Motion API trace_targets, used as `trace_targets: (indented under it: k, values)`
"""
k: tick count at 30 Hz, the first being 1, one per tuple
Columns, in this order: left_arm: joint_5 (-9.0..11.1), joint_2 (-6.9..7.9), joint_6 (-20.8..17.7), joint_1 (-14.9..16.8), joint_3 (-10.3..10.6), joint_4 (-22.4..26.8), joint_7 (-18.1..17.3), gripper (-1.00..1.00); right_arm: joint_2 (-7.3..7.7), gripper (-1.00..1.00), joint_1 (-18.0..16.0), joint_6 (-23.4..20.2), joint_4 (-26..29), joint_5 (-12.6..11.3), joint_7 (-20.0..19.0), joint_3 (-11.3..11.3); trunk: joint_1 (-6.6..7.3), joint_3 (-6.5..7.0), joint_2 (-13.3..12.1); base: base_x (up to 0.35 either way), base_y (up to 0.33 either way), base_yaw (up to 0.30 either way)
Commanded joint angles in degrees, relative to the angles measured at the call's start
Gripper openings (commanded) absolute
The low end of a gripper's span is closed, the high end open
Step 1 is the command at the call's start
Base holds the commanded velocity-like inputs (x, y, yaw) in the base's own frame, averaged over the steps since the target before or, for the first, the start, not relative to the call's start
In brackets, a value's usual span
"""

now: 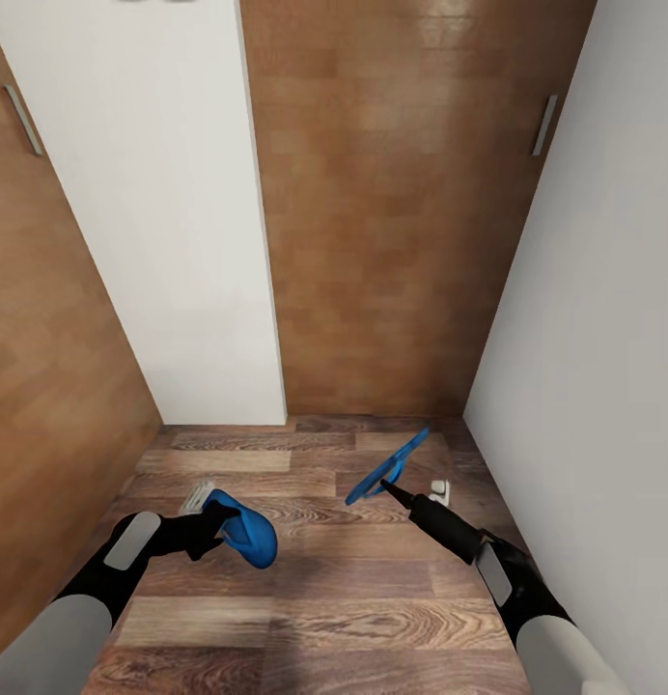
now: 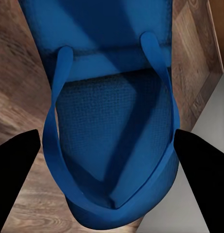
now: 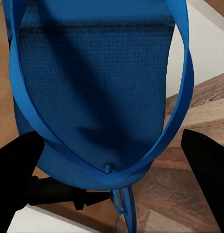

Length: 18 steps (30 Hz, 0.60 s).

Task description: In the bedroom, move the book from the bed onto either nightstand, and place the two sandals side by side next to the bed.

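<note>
Each gripper is closed on a blue sandal, the left gripper (image 1: 216, 526) and the right gripper (image 1: 397, 490); I'd carry both level and clear of the walls (image 1: 160, 212) until the bed appears.

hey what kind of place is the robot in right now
Probably a narrow indoor passage or hallway: wood-plank floor, a plain white wall close on one side, and brown wooden door panels ahead. Each gripper carries a bright blue flat sandal, left and right.
</note>
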<state>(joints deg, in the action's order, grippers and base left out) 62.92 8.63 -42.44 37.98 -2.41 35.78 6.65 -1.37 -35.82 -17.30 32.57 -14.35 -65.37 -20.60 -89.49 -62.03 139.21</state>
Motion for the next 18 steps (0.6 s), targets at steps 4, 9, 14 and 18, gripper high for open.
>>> trace_targets:
  k: [4,9,14,18]
  values:
    - [0.62,-0.02,-0.27,0.01,-0.14,0.08,0.55,-1.00,-0.04,-1.00,-0.04,-0.57,-0.43,-0.11,-0.30,-0.31,0.02,-0.05,0.02,-0.070,0.061,0.000]
    - [0.62,-0.02,-0.27,0.03,-0.14,0.08,0.55,-1.00,0.02,-1.00,-0.04,-0.55,-0.62,-0.13,-0.35,-0.26,0.02,-0.05,0.02,-0.127,0.102,0.000]
    - [0.62,-0.02,-0.27,0.05,-0.14,0.08,0.55,-1.00,0.05,-1.00,-0.04,-0.48,-0.66,-0.14,-0.45,-0.24,0.02,-0.05,0.02,-0.198,0.125,-0.005]
    - [0.62,-0.02,-0.27,0.02,-0.14,0.08,0.55,-1.00,0.05,-1.00,-0.04,-0.46,-0.67,-0.21,-0.40,-0.24,0.02,-0.05,0.02,-0.240,0.145,-0.095]
